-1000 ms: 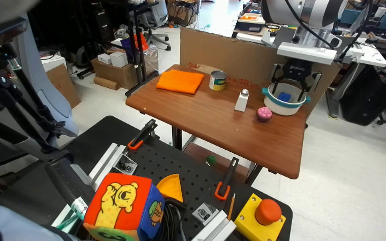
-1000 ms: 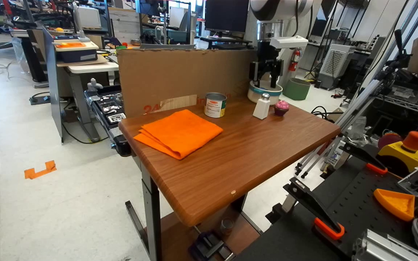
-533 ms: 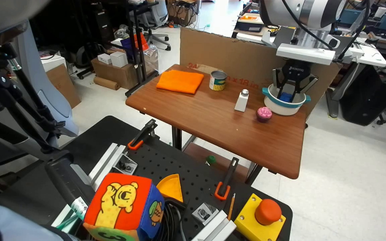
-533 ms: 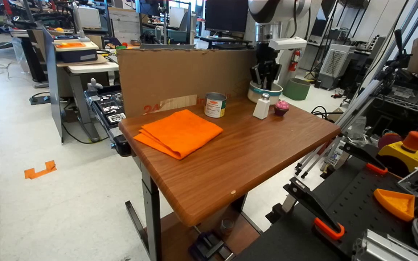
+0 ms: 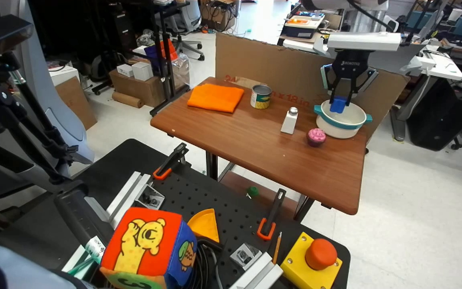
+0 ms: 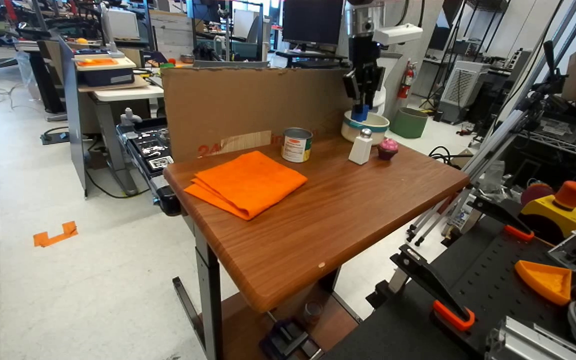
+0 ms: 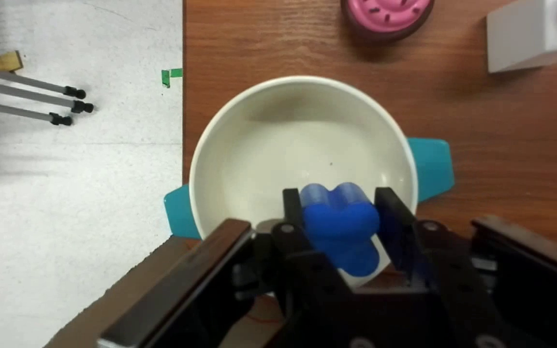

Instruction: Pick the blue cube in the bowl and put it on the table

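My gripper (image 7: 339, 203) is shut on the blue cube (image 7: 340, 220), a block with rounded lobes, pinched between the two dark fingertips. In an exterior view the cube (image 5: 338, 105) hangs over the bowl's opening, off its floor. Whether its lower end clears the rim I cannot tell. The bowl (image 5: 337, 130) is whitish with a teal band and two teal handles; its cream inside shows in the wrist view below the cube. It stands on the brown table (image 6: 348, 215), at the end near the arm.
Beside the bowl are a pink cupcake (image 5: 316, 136) and a white shaker (image 5: 289, 121) with a metal top. Farther along stand a can (image 5: 260, 97) and a folded orange cloth (image 5: 215, 97). A cardboard panel (image 6: 258, 100) rises along the table's back edge.
A second ago the jaws were open around the cube inside the bowl. They then came together on it, and now gripper and cube have risen from the bowl's floor.
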`<state>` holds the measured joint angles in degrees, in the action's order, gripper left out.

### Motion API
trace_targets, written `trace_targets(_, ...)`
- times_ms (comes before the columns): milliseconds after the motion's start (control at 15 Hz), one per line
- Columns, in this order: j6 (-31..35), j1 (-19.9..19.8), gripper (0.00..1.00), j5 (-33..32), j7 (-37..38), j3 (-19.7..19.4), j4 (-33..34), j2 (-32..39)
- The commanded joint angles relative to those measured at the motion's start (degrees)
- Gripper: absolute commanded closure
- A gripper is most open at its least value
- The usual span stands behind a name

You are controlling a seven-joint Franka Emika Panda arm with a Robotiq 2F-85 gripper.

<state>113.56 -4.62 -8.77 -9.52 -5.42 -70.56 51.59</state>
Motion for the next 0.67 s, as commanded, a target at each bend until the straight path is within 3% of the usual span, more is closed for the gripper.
trace_targets(0, 3.9, 1.0, 0.84, -4.7, -3.5, -0.1, -13.7, -11.5)
trace_targets(400, 10.4, 1.3, 0.84, -5.0, -5.8, 3.1, -30.2, -25.0)
trace_targets(600, 17.8, 1.3, 0.84, -4.1, -6.0, 5.4, -39.6, -29.9)
